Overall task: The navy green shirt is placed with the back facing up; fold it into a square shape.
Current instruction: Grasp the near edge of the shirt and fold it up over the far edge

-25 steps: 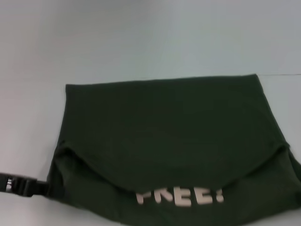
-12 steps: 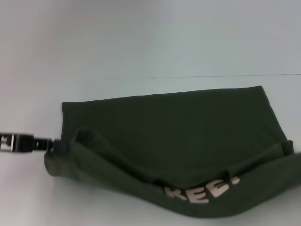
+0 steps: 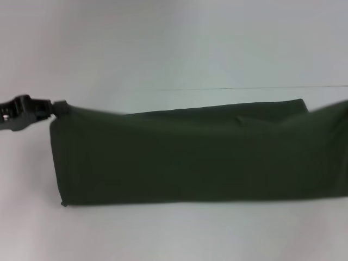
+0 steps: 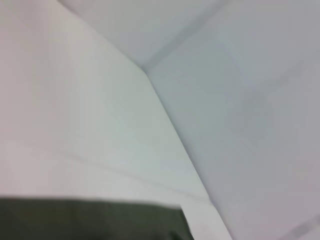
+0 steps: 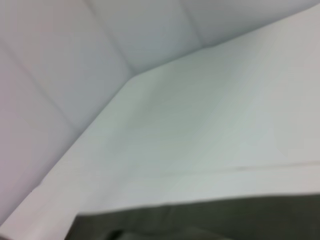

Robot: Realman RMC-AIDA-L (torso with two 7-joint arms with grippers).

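Dark olive-green cotton T-shirt [image 3: 190, 155] is lying as a long folded band across the middle of the head frame, plain side showing, on the white table [image 3: 163, 234]. Left gripper [image 3: 54, 107] is sitting at the left edge of the frame, pinching the band's upper-left corner and holding it high above the table. Right gripper is lying outside the head frame; the shirt's right end is lifting and blurring toward the right edge. Both wrist frames are showing only a strip of green cloth along the bottom edge against the white surface.
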